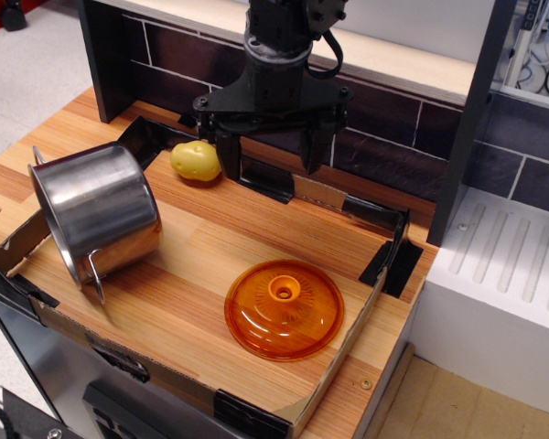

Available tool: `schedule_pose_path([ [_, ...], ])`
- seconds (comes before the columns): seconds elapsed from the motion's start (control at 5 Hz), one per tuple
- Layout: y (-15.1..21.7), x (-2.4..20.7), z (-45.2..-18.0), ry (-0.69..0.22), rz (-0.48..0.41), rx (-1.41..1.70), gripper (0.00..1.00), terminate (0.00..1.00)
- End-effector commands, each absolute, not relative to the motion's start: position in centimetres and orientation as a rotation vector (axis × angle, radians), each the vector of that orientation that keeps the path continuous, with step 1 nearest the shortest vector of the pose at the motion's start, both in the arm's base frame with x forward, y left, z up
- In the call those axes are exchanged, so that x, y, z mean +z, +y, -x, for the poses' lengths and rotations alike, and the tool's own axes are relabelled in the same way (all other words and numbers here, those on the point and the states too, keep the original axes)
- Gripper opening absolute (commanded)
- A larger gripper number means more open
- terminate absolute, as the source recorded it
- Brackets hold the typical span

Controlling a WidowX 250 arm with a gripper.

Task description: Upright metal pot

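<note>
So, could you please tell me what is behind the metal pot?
Behind the metal pot, which lies on its side, a yellow potato sits by the cardboard wall. Anything directly behind the pot's body is hidden.

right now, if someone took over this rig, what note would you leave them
Gripper: open, empty, hanging above the back of the wooden table, near the yellow potato, touching nothing.
Metal pot: lying on its side at the left of the table, inside the low cardboard border, with one wire handle showing at its near rim.
Orange lid: flat on the table, knob up, at front centre, apart from the pot.
Done: nothing yet; the pot has not been gripped.
Left: move over to the pot, take it by rim or handle, stand it upright, let go.
</note>
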State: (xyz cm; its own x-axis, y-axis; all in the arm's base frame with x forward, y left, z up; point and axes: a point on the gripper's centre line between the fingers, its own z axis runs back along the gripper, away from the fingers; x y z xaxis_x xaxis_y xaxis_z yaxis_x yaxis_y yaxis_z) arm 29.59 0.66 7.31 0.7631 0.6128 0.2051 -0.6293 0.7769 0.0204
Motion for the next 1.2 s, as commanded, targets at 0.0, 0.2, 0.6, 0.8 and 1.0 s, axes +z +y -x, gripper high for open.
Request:
schedule_pose_path([
  [0.0,0.7,7.3,-29.6,-0.192,-0.09,0.676,1.0,0.0],
  [0.2,1.0,9.6,-28.7,-0.269,-0.03,0.678,1.0,0.0],
  [0.6,2.5,12.4,-25.2,-0.296,0.081,0.61,1.0,0.0],
  [0.8,4.3,13.1,-22.6,-0.269,0.103,0.549,1.0,0.0],
  [1.0,6.1,14.0,-20.2,-0.275,0.055,0.486,1.0,0.0],
])
